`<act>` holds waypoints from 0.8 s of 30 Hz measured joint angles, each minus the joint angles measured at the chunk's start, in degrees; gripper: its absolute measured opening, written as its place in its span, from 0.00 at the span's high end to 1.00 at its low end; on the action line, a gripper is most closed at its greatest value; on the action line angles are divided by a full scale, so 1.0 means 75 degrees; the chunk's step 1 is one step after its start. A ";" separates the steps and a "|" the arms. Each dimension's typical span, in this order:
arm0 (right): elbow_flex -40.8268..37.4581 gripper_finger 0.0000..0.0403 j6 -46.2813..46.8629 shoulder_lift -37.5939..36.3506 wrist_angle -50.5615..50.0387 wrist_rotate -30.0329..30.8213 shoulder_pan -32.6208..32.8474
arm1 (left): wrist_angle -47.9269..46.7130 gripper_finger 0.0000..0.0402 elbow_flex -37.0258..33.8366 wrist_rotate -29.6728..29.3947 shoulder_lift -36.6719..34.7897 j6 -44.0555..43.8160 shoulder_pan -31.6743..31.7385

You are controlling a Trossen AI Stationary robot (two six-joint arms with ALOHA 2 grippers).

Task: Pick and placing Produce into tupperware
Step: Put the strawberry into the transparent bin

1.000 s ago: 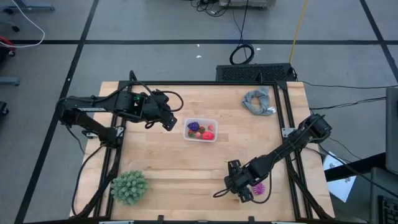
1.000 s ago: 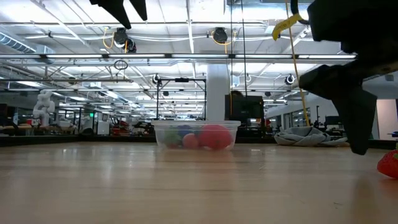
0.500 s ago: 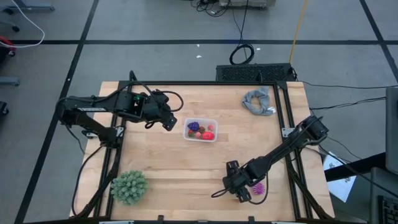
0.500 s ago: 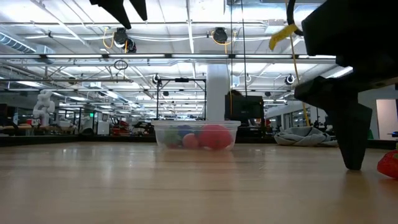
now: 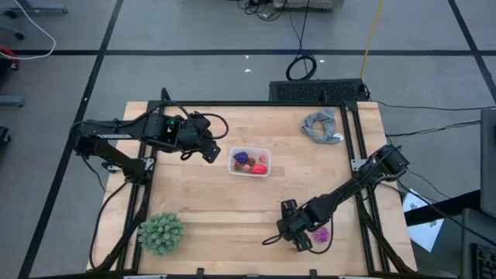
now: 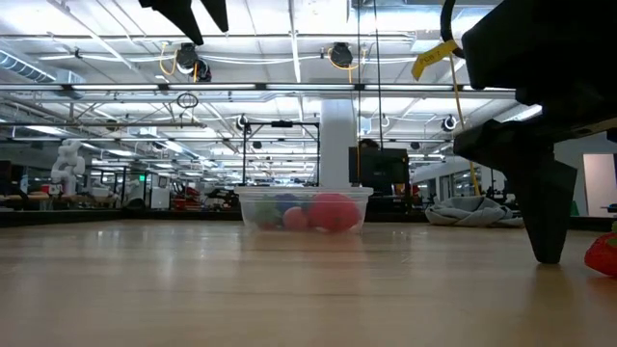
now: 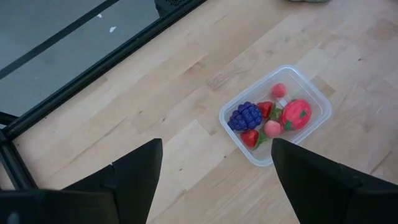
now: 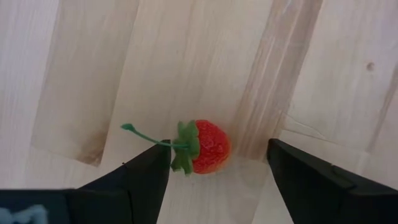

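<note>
Right wrist view gives us the right hand (image 8: 211, 171) low over the tabletop (image 8: 186, 56), fingers spread either side of a red strawberry (image 8: 208, 147) that lies between them untouched. From above we see a magenta spiky ball (image 5: 322, 234) just beside that hand. Our left hand (image 7: 214, 177) hangs spread near the clear tupperware (image 7: 314, 127), mid-tabletop, which holds purple grapes (image 7: 245, 116) and red and pink fruits.
</note>
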 joint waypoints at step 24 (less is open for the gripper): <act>0.0012 0.54 -0.0084 -0.0458 0.0059 -0.0095 -0.0178 | 0.0003 0.23 0.0000 0.0000 0.0000 0.0000 0.0000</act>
